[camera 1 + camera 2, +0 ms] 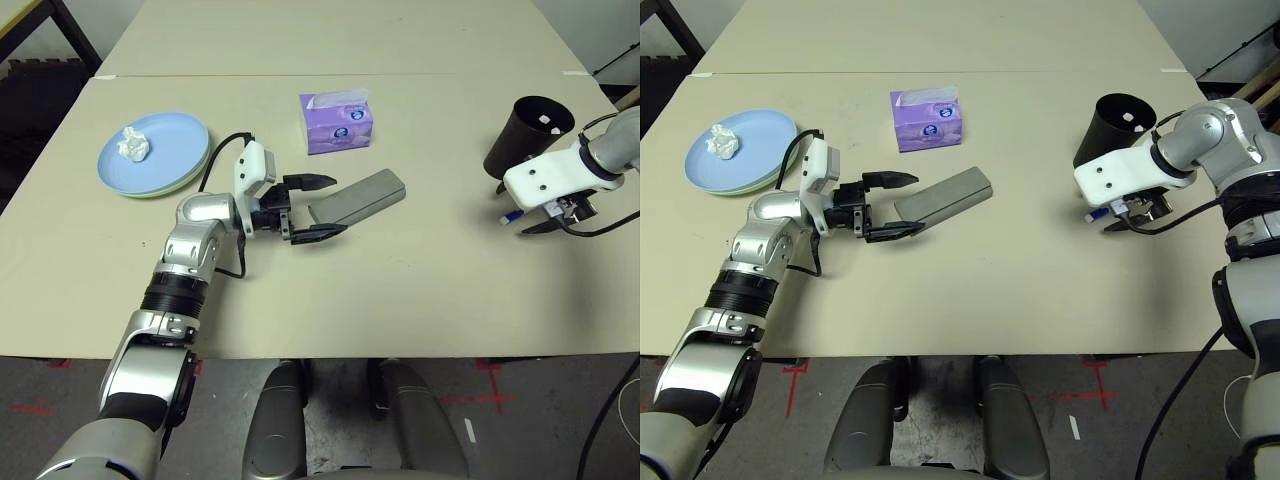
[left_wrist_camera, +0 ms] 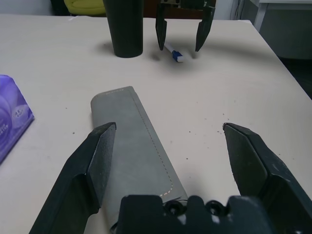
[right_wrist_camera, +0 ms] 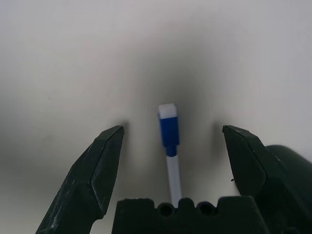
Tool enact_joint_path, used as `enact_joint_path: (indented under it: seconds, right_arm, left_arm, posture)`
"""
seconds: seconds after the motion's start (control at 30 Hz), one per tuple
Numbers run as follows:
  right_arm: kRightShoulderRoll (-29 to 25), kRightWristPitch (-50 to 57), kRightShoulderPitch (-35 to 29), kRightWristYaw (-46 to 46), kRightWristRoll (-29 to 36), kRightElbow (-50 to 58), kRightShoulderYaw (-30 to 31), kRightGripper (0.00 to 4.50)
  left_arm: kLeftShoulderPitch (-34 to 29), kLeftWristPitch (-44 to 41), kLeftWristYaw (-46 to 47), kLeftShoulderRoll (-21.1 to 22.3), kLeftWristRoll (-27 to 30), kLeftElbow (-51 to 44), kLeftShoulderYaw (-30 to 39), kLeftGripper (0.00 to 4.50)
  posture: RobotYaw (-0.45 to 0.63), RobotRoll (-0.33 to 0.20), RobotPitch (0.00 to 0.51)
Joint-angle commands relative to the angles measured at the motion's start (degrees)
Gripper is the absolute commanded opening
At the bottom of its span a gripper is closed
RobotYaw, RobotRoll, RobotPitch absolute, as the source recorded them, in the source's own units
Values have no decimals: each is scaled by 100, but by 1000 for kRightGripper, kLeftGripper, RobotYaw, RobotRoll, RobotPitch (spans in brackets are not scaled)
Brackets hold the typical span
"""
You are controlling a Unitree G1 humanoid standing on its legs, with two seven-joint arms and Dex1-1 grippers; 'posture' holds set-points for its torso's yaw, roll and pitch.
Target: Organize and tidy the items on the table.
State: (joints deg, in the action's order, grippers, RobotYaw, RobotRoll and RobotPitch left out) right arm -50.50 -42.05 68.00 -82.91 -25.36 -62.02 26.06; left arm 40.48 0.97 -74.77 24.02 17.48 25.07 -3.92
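On the beige table (image 1: pixel 400 290), a light blue plate (image 1: pixel 165 150) rests on a pale green plate at the left and holds a crumpled tissue wad (image 1: pixel 133 145). A purple tissue box (image 1: pixel 337 122) stands mid-table. My left gripper (image 1: pixel 338 205) is open, its fingers either side of the near end of the grey glasses case (image 2: pixel 131 136) without closing on it. At the right, a small blue-white pen (image 3: pixel 169 129) lies beside the black cup (image 1: pixel 525 135). My right gripper (image 3: pixel 173 127) hangs open just above the pen, one finger on each side.
A second table adjoins the far edge. The right arm's cable (image 1: pixel 600 225) loops near the cup. Bare tabletop stretches across the front and between the case and the cup.
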Motion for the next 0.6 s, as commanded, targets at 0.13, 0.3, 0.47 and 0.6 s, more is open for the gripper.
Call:
enact_joint_path:
  seconds: [0.13, 0.3, 0.47, 0.6]
  right_arm:
    - [98, -251, 160, 136, -247, -293, 141, 4464]
    - [150, -354, 194, 242, -392, -411, 200, 4464]
    - [132, -451, 241, 339, -646, -483, 341, 4464]
    - [123, -475, 302, 438, -782, -583, 391, 4464]
  left_arm:
    - [-114, -116, 29, 112, -71, -224, -86, 4500]
    - [-145, -161, 74, 129, -48, -295, -77, 4500]
    - [-147, -183, 107, 124, -36, -319, -74, 4500]
    - [-139, -198, 135, 123, -28, -337, -67, 4500]
  posture:
    - [146, 0, 249]
    - [151, 0, 251]
    - [157, 0, 252]
    - [160, 0, 251]
